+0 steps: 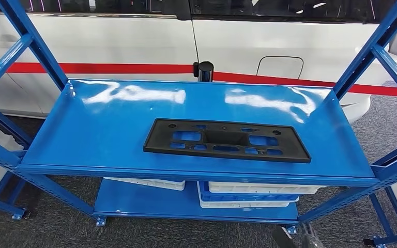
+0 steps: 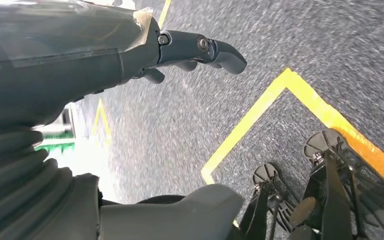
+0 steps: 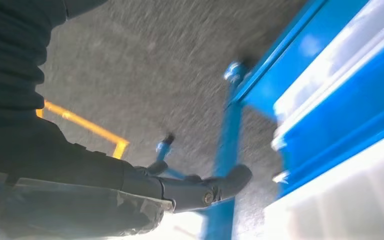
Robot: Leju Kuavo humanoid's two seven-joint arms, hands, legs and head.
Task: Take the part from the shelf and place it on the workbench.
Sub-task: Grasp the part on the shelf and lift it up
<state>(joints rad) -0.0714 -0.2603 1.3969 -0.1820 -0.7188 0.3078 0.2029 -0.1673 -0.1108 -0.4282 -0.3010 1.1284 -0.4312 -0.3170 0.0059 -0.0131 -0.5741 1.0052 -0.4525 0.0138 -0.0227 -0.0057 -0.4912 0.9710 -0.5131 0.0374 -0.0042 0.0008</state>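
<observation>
On the blue shelf (image 1: 82,139) in the head view, the black part (image 1: 226,140) lies flat near the front edge, with white and blue trays (image 1: 248,194) on the level below. Beside the grey floor (image 2: 180,130) with yellow lines, the left hand (image 2: 180,55) hangs empty, fingers apart. At the right wrist, the right hand (image 3: 190,187) hangs near the shelf's foot, holding nothing, fingers extended.

No text, label, brand, number or sign can be read.
</observation>
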